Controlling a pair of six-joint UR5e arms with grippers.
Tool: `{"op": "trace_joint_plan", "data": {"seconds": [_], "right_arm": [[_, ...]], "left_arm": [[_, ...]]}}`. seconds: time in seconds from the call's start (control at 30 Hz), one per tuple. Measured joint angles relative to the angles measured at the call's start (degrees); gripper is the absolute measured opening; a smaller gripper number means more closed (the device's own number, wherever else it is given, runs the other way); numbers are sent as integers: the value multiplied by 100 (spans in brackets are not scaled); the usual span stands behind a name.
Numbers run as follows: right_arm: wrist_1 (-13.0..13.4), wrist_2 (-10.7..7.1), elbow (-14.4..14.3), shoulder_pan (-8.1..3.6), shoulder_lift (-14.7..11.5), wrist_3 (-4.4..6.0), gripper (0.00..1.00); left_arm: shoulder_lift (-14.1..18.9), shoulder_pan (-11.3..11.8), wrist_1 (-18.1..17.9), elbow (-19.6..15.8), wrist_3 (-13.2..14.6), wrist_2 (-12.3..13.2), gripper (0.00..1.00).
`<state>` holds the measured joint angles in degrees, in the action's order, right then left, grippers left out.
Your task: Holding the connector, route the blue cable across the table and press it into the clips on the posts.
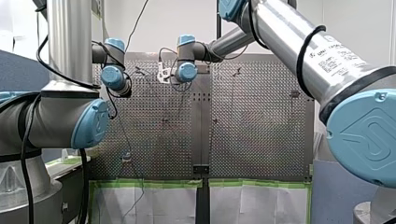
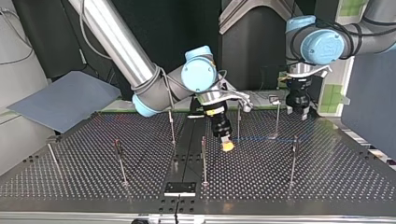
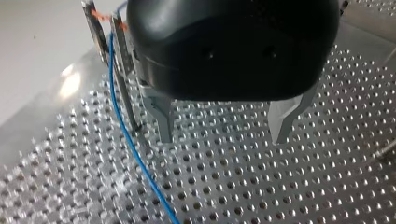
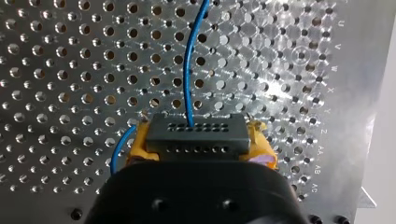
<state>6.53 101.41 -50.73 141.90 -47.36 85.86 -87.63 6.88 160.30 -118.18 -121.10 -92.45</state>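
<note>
In the right wrist view my right gripper (image 4: 200, 148) has its yellow pads (image 4: 261, 148) shut on a dark grey connector (image 4: 196, 131). The blue cable (image 4: 189, 70) leaves the connector and runs ahead over the perforated table. The top view shows that gripper (image 2: 227, 145) low over the table's middle, between posts. My left gripper (image 3: 224, 136) hangs open just above the plate, its metal fingers (image 3: 161, 119) bare. The cable (image 3: 125, 130) passes beside one finger, down from a post with an orange-marked clip (image 3: 99, 29). At the top view's back right my left gripper (image 2: 298, 110) stands beside a post (image 2: 277, 116).
Several thin clip posts stand on the plate, among them one (image 2: 204, 158) near the front middle, one (image 2: 120, 161) at the left and one (image 2: 293, 161) at the right. A dark seam plate (image 2: 180, 188) lies at the front edge. A blue-grey board (image 2: 65, 100) leans at the back left.
</note>
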Motion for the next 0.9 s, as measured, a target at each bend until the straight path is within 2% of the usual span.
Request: {"op": "trace_joint_plan", "data": {"seconds": [0.27,0.53,0.7,0.9], "right_arm": [[-1,2,-4,-35,10,24,0],[3,3,-4,-42,33,33,0],[6,3,-5,-58,40,37,0],[12,3,-5,-84,76,37,0]], "left_arm": [[391,-73,30,-26,303,24,100],[758,-116,38,-30,299,143,100],[948,-175,69,-44,405,167,100],[1093,-289,104,-89,679,372,100]]}}
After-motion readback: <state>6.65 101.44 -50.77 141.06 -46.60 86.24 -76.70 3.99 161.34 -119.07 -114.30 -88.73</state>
